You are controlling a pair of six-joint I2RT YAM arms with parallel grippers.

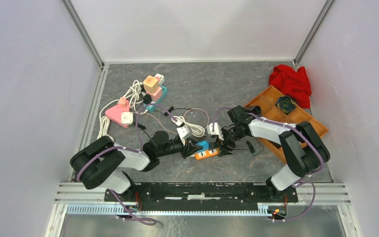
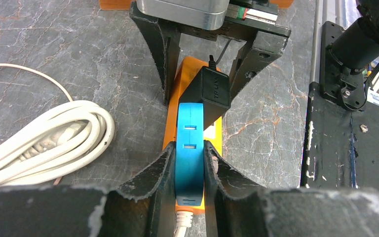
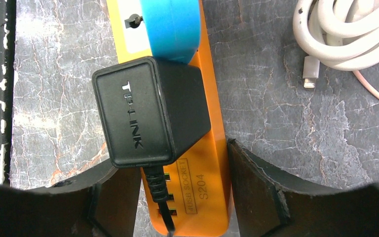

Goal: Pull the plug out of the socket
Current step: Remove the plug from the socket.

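the black plug (image 3: 150, 116) hides its own prongs and its joint with the blue socket block (image 3: 172, 29). the top edge cuts off that block and the orange strip (image 3: 209, 163). the white cable (image 3: 345, 34) is cut off at the top right corner.

Orange socket strip (image 3: 212, 148); blue adapter (image 2: 190, 148); black plug (image 3: 148, 113). Grey tabletop (image 3: 301, 148) with pale and rust marble veining. White cable (image 2: 54, 133). Red cloth (image 1: 291, 81).
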